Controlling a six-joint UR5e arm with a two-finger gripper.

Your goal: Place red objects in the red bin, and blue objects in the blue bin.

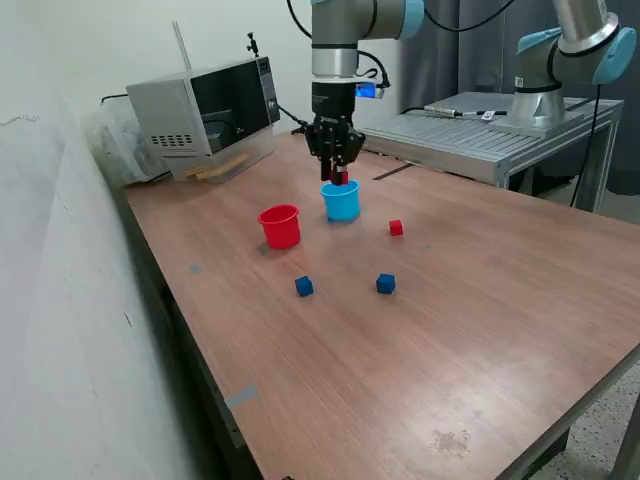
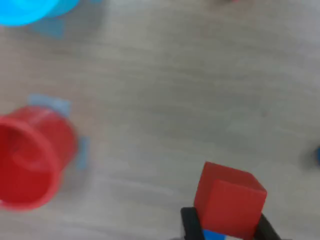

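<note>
Your two-finger gripper (image 1: pixel 339 178) hung straight down from the arm, high above the table in front of the two small round plastic cups, and its jaws were clamped on a tiny solid red cube (image 1: pixel 340 178). In the wrist view that red cube (image 2: pixel 229 201) sat squarely between the two black fingers (image 2: pixel 190 225), well lit and sharp at its edges, while the wooden tabletop (image 2: pixel 175 100) behind it was blurred.

You had the small round red plastic cup (image 1: pixel 280 226) standing upright on the table, just beside the blue cup, on the side toward the exterior view's left; the two cups stood near each other but apart. In the wrist view the red cup (image 2: pixel 30 157) showed its open mouth, and the blue cup (image 2: pixel 30 10) was cut off by the edge of the picture.

The second tiny red cube (image 1: pixel 396 228) lay on the table toward the exterior view's right of the blue cup, apart from it. Two tiny dark blue cubes lay nearer the camera: one (image 1: pixel 304 287) in front of the red cup, the other (image 1: pixel 386 284) toward the exterior view's right of it, the two well apart.

A grey microwave oven (image 1: pixel 205 112) stood at the far corner of the table (image 1: pixel 480 330), behind the cups.
</note>
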